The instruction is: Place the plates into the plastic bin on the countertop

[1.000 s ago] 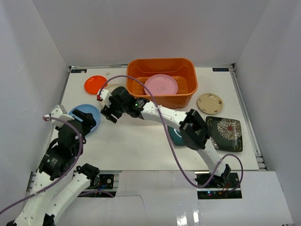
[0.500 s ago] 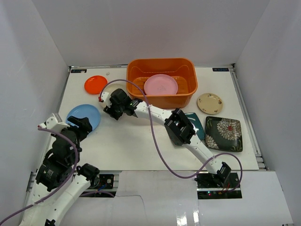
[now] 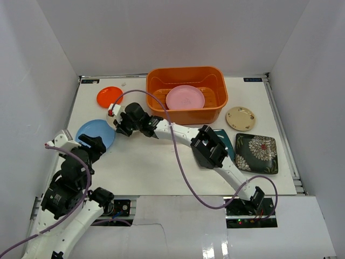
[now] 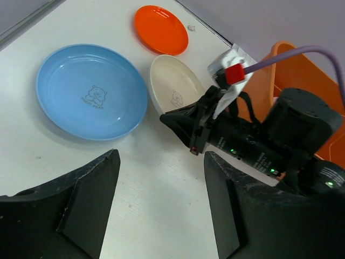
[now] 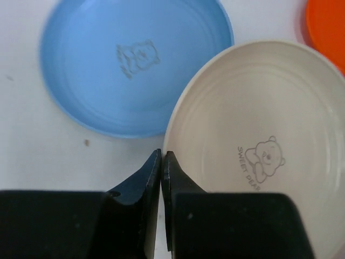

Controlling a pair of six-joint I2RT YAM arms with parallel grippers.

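The right gripper (image 5: 161, 157) has its fingers pressed together with the near rim of the cream plate (image 5: 259, 135) between them. Over the last second this arm has stretched further left across the countertop (image 3: 145, 162), away from the plastic bin (image 3: 186, 70), and the cream plate is now in its grip. The grip is made; the fingers are shut on the rim.

The left gripper (image 4: 161, 178) is spread wide and empty. It has drawn back only slightly toward its base, and still hangs over the near part of the light blue plate (image 3: 91, 132).

Around them, the blue plate lies just beside the cream one, their rims nearly meeting, and the orange-red plate (image 3: 109, 96) lies close on the far side — a tight cluster, where lifting one rim may nudge a neighbour. The pink plate (image 3: 185, 98) is already in the bin. The small beige patterned plate (image 3: 240, 118), the black flowered plate (image 3: 257, 153) and the teal plate (image 3: 222, 141), partly hidden by the right arm, wait on the right.

The outstretched right arm crosses the table's middle, between the left arm and the bin.
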